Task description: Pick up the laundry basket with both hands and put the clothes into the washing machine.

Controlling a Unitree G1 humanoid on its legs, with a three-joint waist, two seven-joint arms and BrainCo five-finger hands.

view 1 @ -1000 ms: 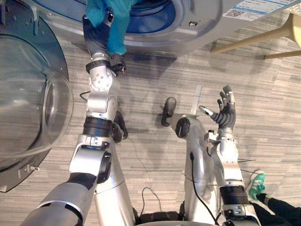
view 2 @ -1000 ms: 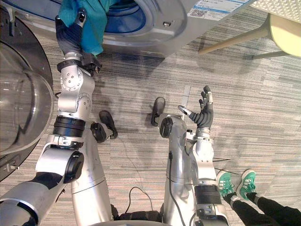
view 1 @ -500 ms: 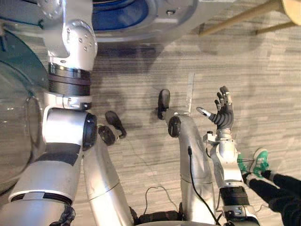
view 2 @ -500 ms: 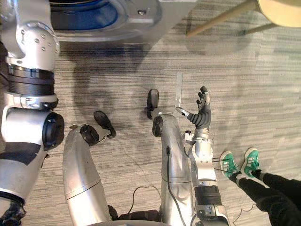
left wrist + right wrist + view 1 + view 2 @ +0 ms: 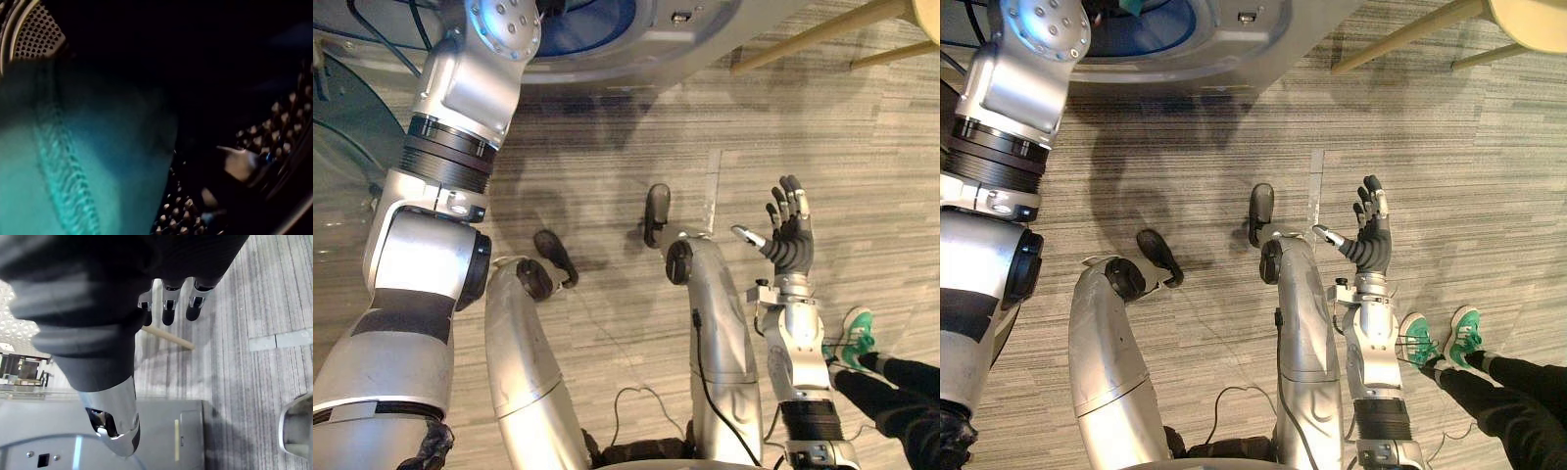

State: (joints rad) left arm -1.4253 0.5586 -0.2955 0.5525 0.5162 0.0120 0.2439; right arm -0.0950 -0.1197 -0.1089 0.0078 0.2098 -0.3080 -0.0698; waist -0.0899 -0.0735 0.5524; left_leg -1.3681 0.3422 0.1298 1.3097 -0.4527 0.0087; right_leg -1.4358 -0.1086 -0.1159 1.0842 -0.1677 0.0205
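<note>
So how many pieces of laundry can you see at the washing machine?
1: a teal knitted garment inside the dark perforated washing machine drum; others may be hidden deeper in.

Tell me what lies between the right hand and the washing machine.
Bare striped floor, crossed by one pale strip, in the left eye view. The right hand is open above it, apart from the washing machine.

floor [image 5: 862, 147]: grey striped | on it: washing machine [image 5: 705, 24], chair legs [image 5: 822, 34], person's shoes [image 5: 1459, 328]
</note>
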